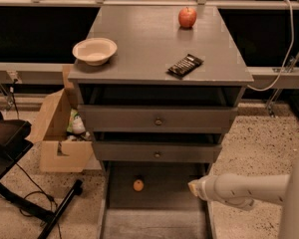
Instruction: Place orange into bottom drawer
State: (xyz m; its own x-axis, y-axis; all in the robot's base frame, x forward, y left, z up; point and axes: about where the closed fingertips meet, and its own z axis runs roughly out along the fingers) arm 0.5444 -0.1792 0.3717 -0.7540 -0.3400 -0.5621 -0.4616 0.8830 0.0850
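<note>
Orange (138, 184) lies in open bottom drawer (154, 222), far-left part of tray. Gripper (196, 188) at right edge of drawer, apart from orange, nothing seen in it; how far open, cannot tell. Apple (187, 17) on cabinet top.

**Orange lying in the open bottom drawer**

The orange (138, 184), small, round and smooth, rests on the floor of the bottom drawer (154, 218). It lies apart from the pincer (194, 188), to its left as seen from here and about level with it. The drawer, a wide shallow grey tray with low side walls, stands pulled out. The pincer hangs by the drawer's right wall, and the orange sits toward the back.
</note>
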